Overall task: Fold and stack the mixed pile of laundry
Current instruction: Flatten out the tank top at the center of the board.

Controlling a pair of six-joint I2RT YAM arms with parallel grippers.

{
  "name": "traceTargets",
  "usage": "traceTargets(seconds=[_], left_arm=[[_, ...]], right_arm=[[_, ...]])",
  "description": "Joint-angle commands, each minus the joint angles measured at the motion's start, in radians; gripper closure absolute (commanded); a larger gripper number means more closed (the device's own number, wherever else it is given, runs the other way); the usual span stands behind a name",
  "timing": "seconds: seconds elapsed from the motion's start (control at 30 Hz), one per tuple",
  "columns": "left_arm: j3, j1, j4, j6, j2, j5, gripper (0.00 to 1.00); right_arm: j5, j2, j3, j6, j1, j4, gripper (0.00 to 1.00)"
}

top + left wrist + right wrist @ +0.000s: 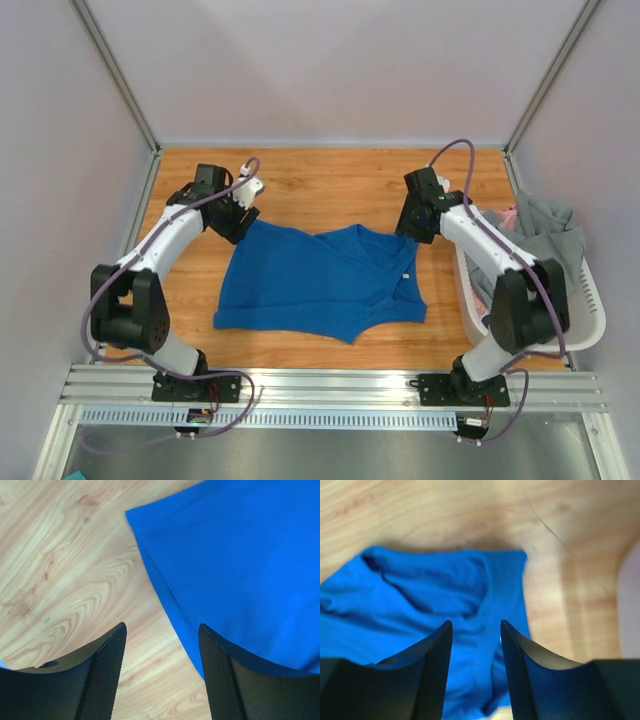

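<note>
The left arm bends at its elbow near the left edge of the wooden table (330,185) and stretches its forearm forward and inward. Its wrist is tipped down, so the left gripper (238,222) hangs over the far left corner of the blue shirt (310,280). In the left wrist view this gripper (161,630) has its jaws set wide apart with nothing between them. One finger is over bare wood, and the other is just over the hemmed edge of the shirt (240,560).

The right arm mirrors it, with the elbow raised beside the basket and the forearm reaching forward and inward. The right gripper (412,228) points down at the shirt's far right corner. The right wrist view shows this gripper (476,625) parted as well and holding nothing, above rumpled blue folds (420,590).

The shirt lies spread in the middle of the table. It is mostly flat on the left and creased and partly doubled over on the right.

A white slotted laundry basket (590,310) stands at the table's right edge, just beside the right arm. It holds a grey garment (550,225), and a bit of pink cloth (508,218) shows at its far rim. The right arm's upper links cover part of the basket's near side. An aluminium rail (330,385) carries both arm bases along the near edge.
</note>
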Motion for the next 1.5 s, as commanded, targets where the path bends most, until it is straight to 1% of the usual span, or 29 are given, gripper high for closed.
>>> traceTargets(seconds=[0.0,0.07,0.13,0.23,0.37,0.4,0.53,0.6,0.63,0.67,0.73,0.77,0.8,0.83,0.87,0.9,1.0,1.13,1.27,1.37,1.47], left_arm=[[0.116,0.012,0.099,-0.16,0.106,-0.081,0.32],[0.156,0.027,0.108,-0.184,0.193,-0.084,0.33],[0.211,0.043,0.105,-0.201,0.274,-0.071,0.35],[0.268,0.067,0.098,-0.218,0.374,-0.064,0.36],[0.293,0.072,0.107,-0.226,0.447,-0.023,0.37],[0.296,0.072,0.113,-0.229,0.457,-0.003,0.36],[0.319,0.072,0.119,-0.256,0.514,0.043,0.36],[0.33,0.072,0.119,-0.266,0.537,0.061,0.36],[0.336,0.07,0.107,-0.269,0.545,0.067,0.38],[0.351,0.069,0.092,-0.266,0.556,0.074,0.43],[0.362,0.066,0.087,-0.27,0.566,0.081,0.5],[0.363,0.064,0.084,-0.267,0.569,0.078,0.6],[0.372,0.058,0.079,-0.264,0.576,0.075,0.67],[0.374,0.056,0.072,-0.261,0.577,0.075,0.74],[0.377,0.053,0.067,-0.261,0.583,0.069,0.91],[0.38,0.052,0.061,-0.26,0.585,0.067,1.0],[0.374,0.053,0.058,-0.25,0.586,0.048,1.0],[0.354,0.067,0.099,-0.244,0.551,-0.015,1.0],[0.369,0.081,0.117,-0.253,0.522,-0.064,1.0],[0.379,0.099,0.137,-0.276,0.511,-0.09,1.0],[0.383,0.118,0.147,-0.295,0.508,-0.103,1.0]], right_arm=[[0.031,0.155,0.125,-0.07,-0.006,0.047,0.54],[0.066,0.237,0.176,-0.076,-0.009,0.029,0.54],[0.094,0.281,0.194,-0.077,-0.013,0.01,0.54],[0.091,0.341,0.211,-0.086,-0.023,0.016,0.54],[0.108,0.411,0.236,-0.086,-0.023,0.012,0.6],[0.11,0.417,0.237,-0.083,-0.024,0.015,0.62],[0.123,0.433,0.243,-0.088,-0.026,0.013,0.67],[0.131,0.437,0.243,-0.089,-0.029,0.015,0.69],[0.133,0.447,0.243,-0.094,-0.03,0.016,0.71],[0.131,0.451,0.243,-0.094,-0.038,0.017,0.79],[0.131,0.462,0.247,-0.094,-0.043,0.024,0.88],[0.13,0.465,0.25,-0.094,-0.049,0.026,0.98],[0.13,0.463,0.256,-0.094,-0.05,0.026,1.0],[0.13,0.462,0.274,-0.1,-0.052,0.024,1.0],[0.131,0.46,0.286,-0.105,-0.052,0.015,1.0],[0.134,0.456,0.302,-0.109,-0.052,0.007,1.0],[0.133,0.436,0.371,-0.12,-0.055,-0.014,1.0],[0.059,0.434,0.411,-0.105,-0.084,0.007,1.0],[0.039,0.502,0.47,-0.097,-0.109,0.003,1.0],[0.044,0.554,0.58,-0.094,-0.11,-0.025,1.0],[0.059,0.589,0.657,-0.094,-0.112,-0.039,1.0]])
